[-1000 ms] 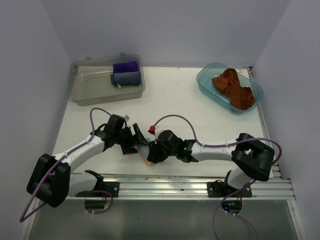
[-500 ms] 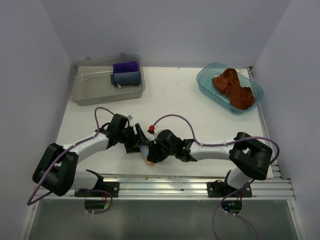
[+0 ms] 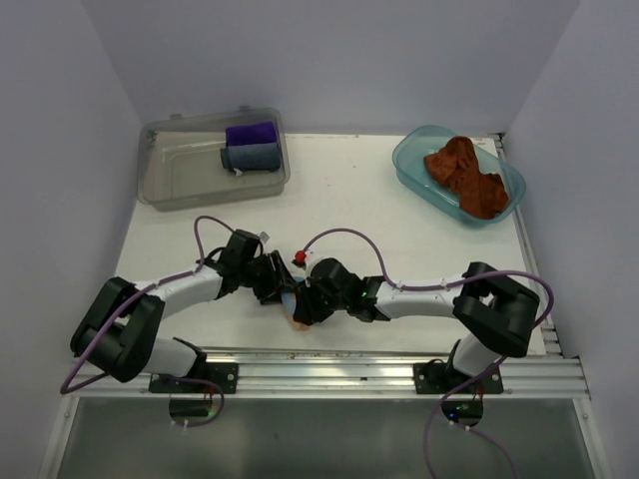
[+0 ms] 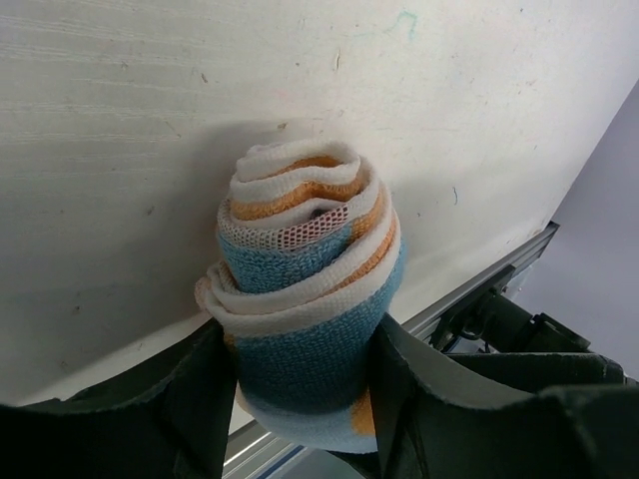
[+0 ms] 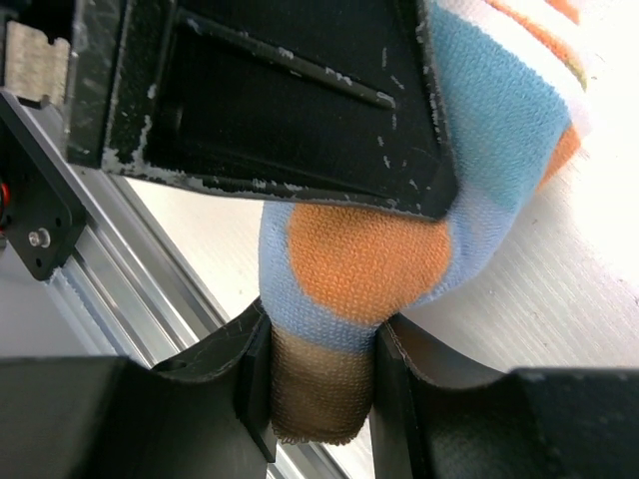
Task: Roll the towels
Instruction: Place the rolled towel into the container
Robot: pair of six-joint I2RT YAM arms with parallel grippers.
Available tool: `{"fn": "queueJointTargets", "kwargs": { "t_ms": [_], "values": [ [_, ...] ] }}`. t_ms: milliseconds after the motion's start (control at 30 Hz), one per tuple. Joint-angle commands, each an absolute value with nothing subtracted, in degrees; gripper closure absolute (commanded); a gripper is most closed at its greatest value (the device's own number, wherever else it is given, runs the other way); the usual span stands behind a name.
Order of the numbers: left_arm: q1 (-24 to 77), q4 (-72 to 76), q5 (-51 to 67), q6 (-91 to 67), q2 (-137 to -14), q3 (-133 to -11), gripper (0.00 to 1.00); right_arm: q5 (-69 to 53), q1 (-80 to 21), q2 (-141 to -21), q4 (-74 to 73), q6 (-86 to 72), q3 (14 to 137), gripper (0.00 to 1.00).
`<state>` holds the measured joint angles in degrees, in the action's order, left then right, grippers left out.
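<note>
Now, left fingers (image 4: 200,399): pinching rolled towel (image 4: 305,289).
Right fingers (image 5: 439,399): clamping its end.
Risk: uneven squeeze or pull unrolls it on desk (image 4: 150,100).

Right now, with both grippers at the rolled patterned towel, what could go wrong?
1. The patterned towel is rolled loosely, its layers gaping at the end; if the left gripper lets go, it may unwind.
2. The right gripper pinches only one end, right beside a left finger, so they might collide.
3. The roll lies near the front rail and could slip off the table.
</note>
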<state>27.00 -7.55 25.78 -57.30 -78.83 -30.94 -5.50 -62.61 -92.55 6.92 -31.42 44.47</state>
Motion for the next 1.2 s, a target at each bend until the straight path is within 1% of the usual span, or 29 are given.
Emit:
{"fn": "queueJointTargets", "kwargs": {
  "t_ms": [0,133,200,267,300,333,433,500,633,767,833,933,1033,1100,1133,1167],
  "values": [
    [27.86,-2.21,27.33,-59.14,-79.80,-29.62,0.48,-4.57,-62.67,-93.25,6.15,-29.88,47.02,0.87],
    [28.91,1.03,28.56,-60.12,-81.30,-28.39,0.51,-3.96,-62.67,-93.86,5.19,-29.44,47.55,0.85],
    [28.92,1.14,28.57,-59.94,-81.56,-28.13,0.57,-3.43,-62.67,-93.87,4.40,-29.10,47.90,0.82],
    [28.92,0.27,28.13,-59.59,-81.39,-28.65,0.59,-2.55,-62.67,-93.43,3.61,-28.74,48.25,0.64],
    [28.65,0.09,27.95,-58.81,-81.30,-29.00,0.65,-1.59,-62.67,-93.08,1.95,-28.57,48.43,0.54],
    [28.22,-0.78,27.95,-58.36,-81.21,-29.35,0.68,-0.71,-62.75,-91.77,0.80,-28.65,48.86,0.42],
    [25.33,-3.34,28.30,-56.87,-79.90,-30.06,0.76,3.49,-62.58,-88.17,-4.03,-28.04,49.92,0.28],
    [23.22,-4.82,28.39,-55.82,-78.76,-30.67,0.77,6.23,-62.49,-83.34,-6.84,-27.60,49.92,0.23],
    [21.36,-6.76,28.30,-54.84,-78.31,-31.99,0.78,13.52,-61.79,-74.99,-11.50,-27.95,49.48,0.20],
    [19.78,-8.52,28.39,-54.76,-77.35,-34.27,0.79,22.04,-60.21,-68.30,-15.90,-29.09,48.17,0.19],
    [17.76,-10.19,28.65,-53.88,-76.73,-36.03,0.80,24.16,-59.59,-65.05,-18.10,-29.70,46.85,0.18],
    [14.51,-15.10,27.78,-52.21,-74.89,-41.73,0.80,26.45,-59.15,-61.80,-20.39,-30.41,45.00,0.18],
    [10.91,-21.08,25.32,-50.28,-74.18,-50.43,0.80,27.77,-59.06,-60.21,-22.32,-31.20,43.95,0.18],
    [7.67,-26.08,22.61,-49.31,-75.58,-59.98,0.80,28.30,-59.06,-59.59,-23.20,-31.55,43.60,0.18],
    [6.43,-26.10,22.07,-49.05,-75.59,-60.03,0.80,28.30,-59.06,-59.50,-23.46,-31.64,43.59,0.18],
    [5.20,-27.06,21.63,-49.04,-76.89,-64.29,0.80,28.39,-59.06,-59.41,-23.73,-31.73,43.68,0.18]
  ]
}}
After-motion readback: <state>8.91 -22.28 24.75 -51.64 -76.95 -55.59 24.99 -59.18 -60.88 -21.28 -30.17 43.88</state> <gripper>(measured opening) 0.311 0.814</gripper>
